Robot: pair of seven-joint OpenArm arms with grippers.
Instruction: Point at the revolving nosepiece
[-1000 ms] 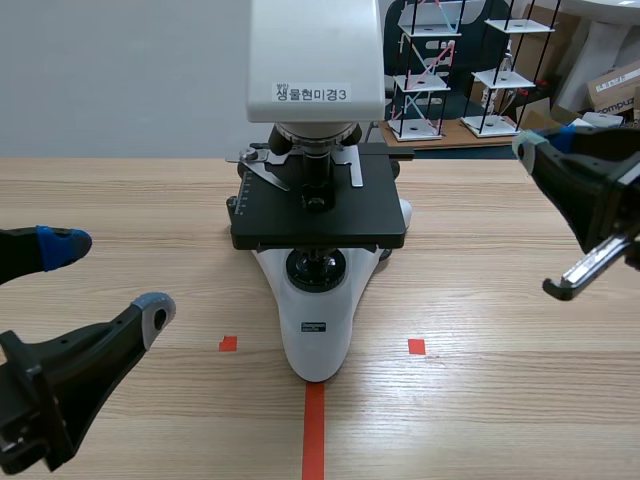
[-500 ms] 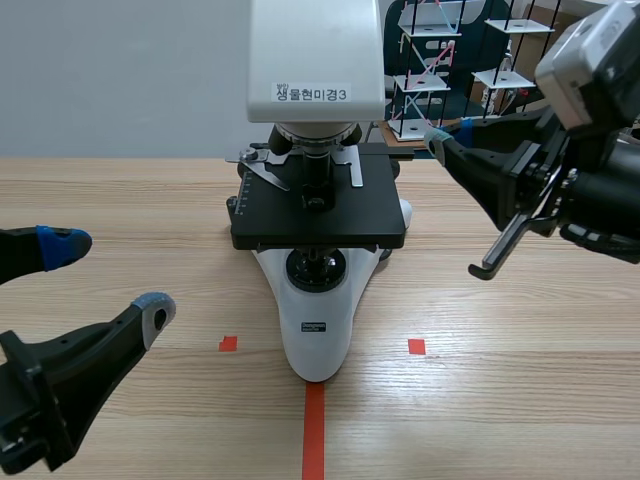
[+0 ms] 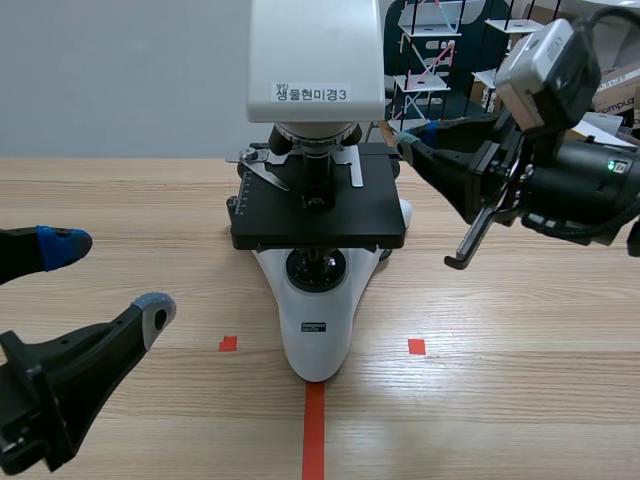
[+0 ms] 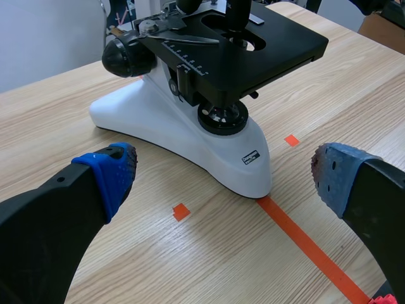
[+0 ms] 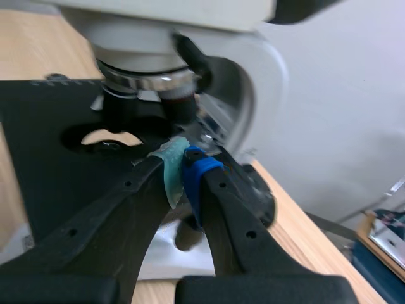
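Left gripper (image 3: 108,277): low at the near left – its fingers are spread wide, one blue pad (image 3: 60,245) and one grey pad (image 3: 155,305), nothing between them. In its own wrist view the base of the microscope lies ahead of the open fingers.
Table (image 3: 520,400): pale wood, running from near to far.
Tape marks: an orange-red line (image 3: 313,430) at the near middle runs up to the foot of the base; two small squares (image 3: 228,343) (image 3: 416,346) sit left and right of it.
Microscope (image 3: 315,320): upright in the middle, its white base pointing toward the near edge, with a round lamp window (image 3: 316,268) on it.
Stage (image 3: 320,205): a flat black plate above the base, with a metal clip (image 3: 262,168) at its far left.
Right gripper (image 3: 405,140): comes in from the right, raised off the table – its two fingers are pressed together, holding nothing. The tip is just beside the far right corner of the stage and aims left.
Nosepiece (image 3: 315,135): under the white head, above the stage, with dark lenses (image 3: 322,170) hanging from it. In the right wrist view it lies just ahead of the closed tips; whether they touch it cannot be told.
Head (image 3: 315,60): a white block on top, with a printed label (image 3: 312,93).
Background: wire shelf models (image 3: 425,70) and cardboard boxes (image 3: 615,85) at the far right.
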